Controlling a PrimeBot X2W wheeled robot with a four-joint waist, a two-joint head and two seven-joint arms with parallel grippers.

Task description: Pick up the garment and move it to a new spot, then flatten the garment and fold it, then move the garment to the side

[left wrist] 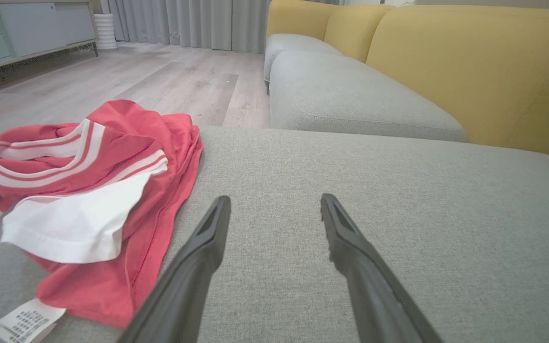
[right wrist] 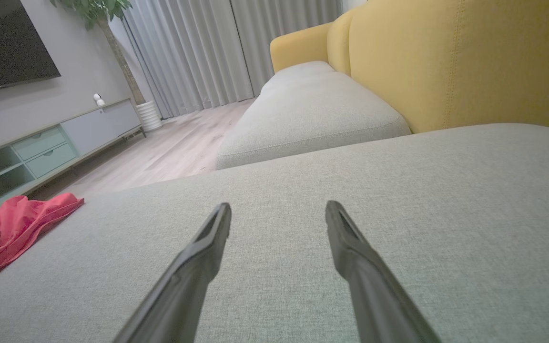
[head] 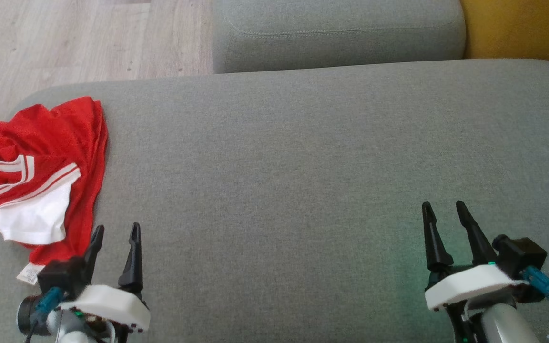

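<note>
We look down on a broad grey fabric sofa seat, its weave smooth and flat. At its left end, by the rounded corner, lies a crumpled red jersey with white striped trim and a white panel (its outer part reaches over the cushion's edge). Its white care label rests flat on the seat, at the cloth's near end.

Soft, even daylight fills all three views, leaving no hard shadows on the grey sofa cushion. In the head view a faint green glow tints the fabric at five o'clock beside the right gripper, and the left gripper at seven o'clock looks slightly smeared. Both wrist views bow at the edges. There the garment looks washed-out pink at nine o'clock, and the finger bases blur at six.
</note>
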